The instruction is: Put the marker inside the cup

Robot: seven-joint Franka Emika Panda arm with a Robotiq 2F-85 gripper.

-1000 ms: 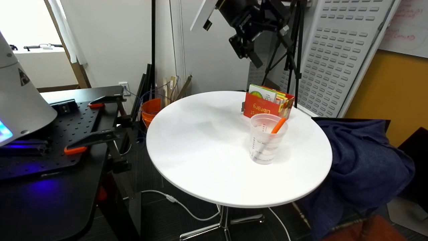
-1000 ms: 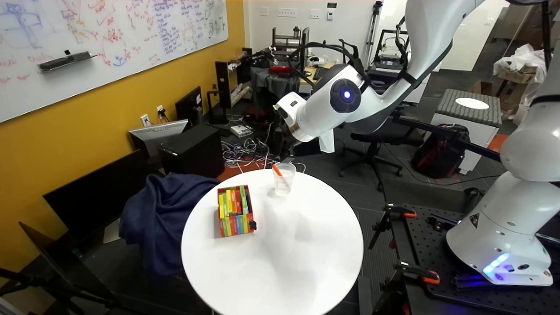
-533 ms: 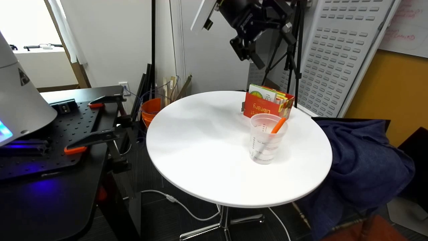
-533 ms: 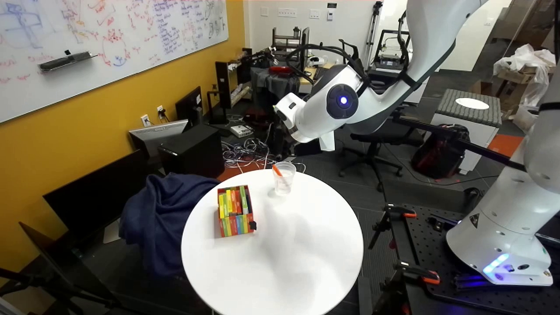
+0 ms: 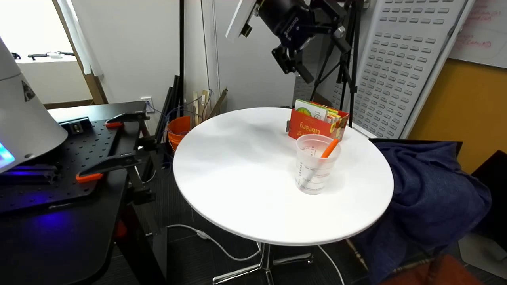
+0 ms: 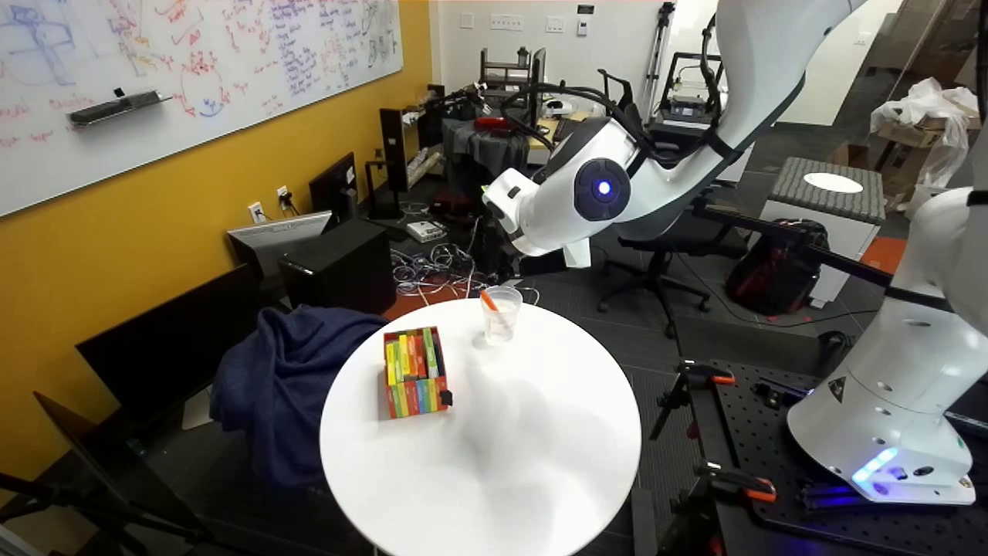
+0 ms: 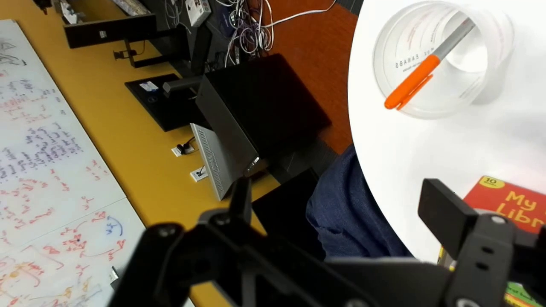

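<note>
The clear cup [image 5: 311, 176] stands upright on the white round table and also shows in an exterior view [image 6: 503, 330] and in the wrist view [image 7: 390, 55]. The orange marker [image 5: 329, 149] leans inside the cup, its orange end sticking out over the rim and its grey part down in the cup. It also shows in an exterior view [image 6: 488, 301] and in the wrist view [image 7: 413, 82]. My gripper [image 5: 324, 59] is open and empty, high above the table and apart from the cup. In the wrist view the gripper's fingers [image 7: 341, 200] are spread wide with nothing between them.
A red box of small books [image 5: 313, 124] stands on the white table [image 5: 237, 178], close to the cup; it also shows in an exterior view [image 6: 417, 378]. A dark blue cloth [image 5: 427, 190] hangs beside the table edge. A tripod [image 5: 348, 71] stands behind.
The arm has shifted slightly, most visibly its upper links; the gripper has moved only a little right and down in an exterior view. The cup, marker and box have not moved.
</note>
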